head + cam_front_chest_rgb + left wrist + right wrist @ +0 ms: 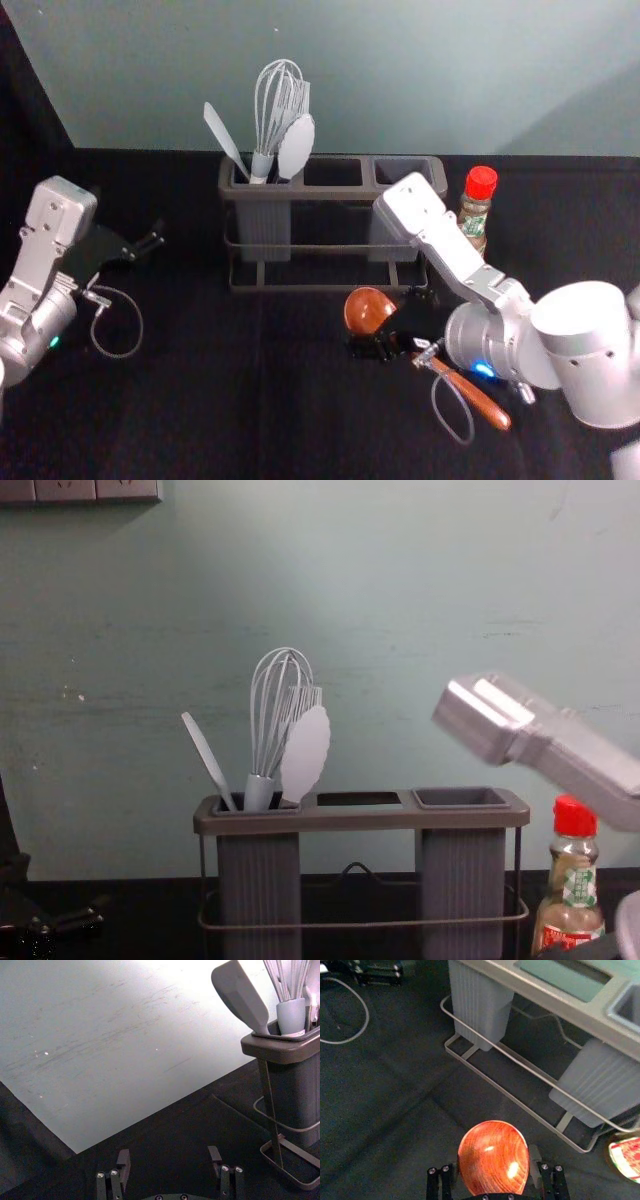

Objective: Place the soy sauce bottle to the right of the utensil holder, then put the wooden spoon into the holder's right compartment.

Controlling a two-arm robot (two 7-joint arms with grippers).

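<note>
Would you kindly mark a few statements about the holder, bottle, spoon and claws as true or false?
1. The red-capped glass sauce bottle stands right of the grey-brown rectangular utensil holder. True.
2. The right claw is at the reddish-brown wooden spoon. True.
3. The spoon stands in the holder's right compartment. False: it is in front of the holder.
4. The pale grey wire whisk stands in the left compartment. True.
5. The left claw grips the whisk. False: it is open and empty, left of the holder.
</note>
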